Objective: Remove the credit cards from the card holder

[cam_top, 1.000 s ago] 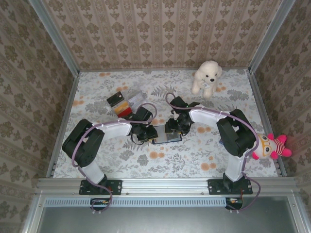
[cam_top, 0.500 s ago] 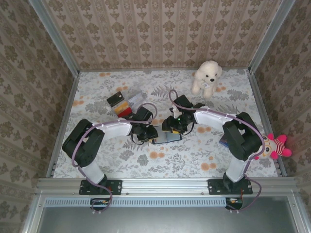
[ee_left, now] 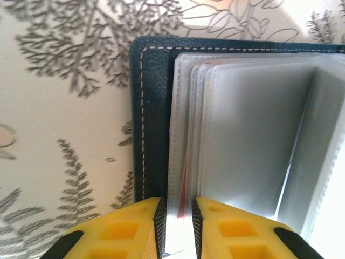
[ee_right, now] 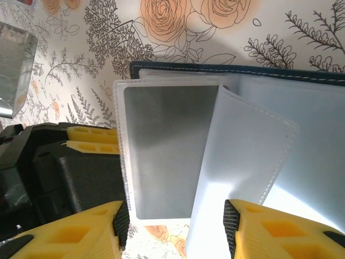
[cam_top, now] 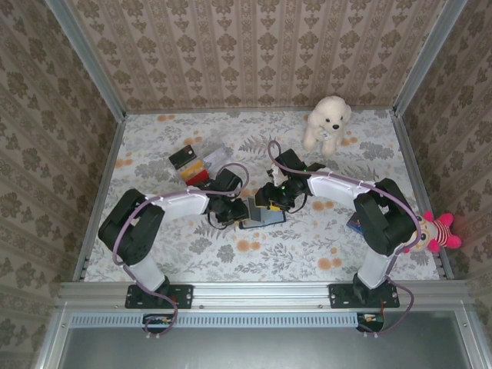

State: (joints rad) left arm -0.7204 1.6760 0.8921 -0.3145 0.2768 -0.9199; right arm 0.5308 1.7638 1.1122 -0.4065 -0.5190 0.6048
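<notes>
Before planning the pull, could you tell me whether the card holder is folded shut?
No, the card holder lies open, its clear sleeves fanned apart.

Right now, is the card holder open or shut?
Open. The card holder lies spread on the table, clear sleeves fanned apart, and the left gripper pinches some sleeves at their edge.

I see L arm (cam_top: 181, 201) & R arm (cam_top: 330, 183): white links, fat black joints, lilac cables (cam_top: 268, 150) looped alongside, black base plates (cam_top: 157, 296). Fingers (ee_left: 124, 229) yellow plastic w/ recessed pockets, black inner pads (ee_left: 159, 226).
</notes>
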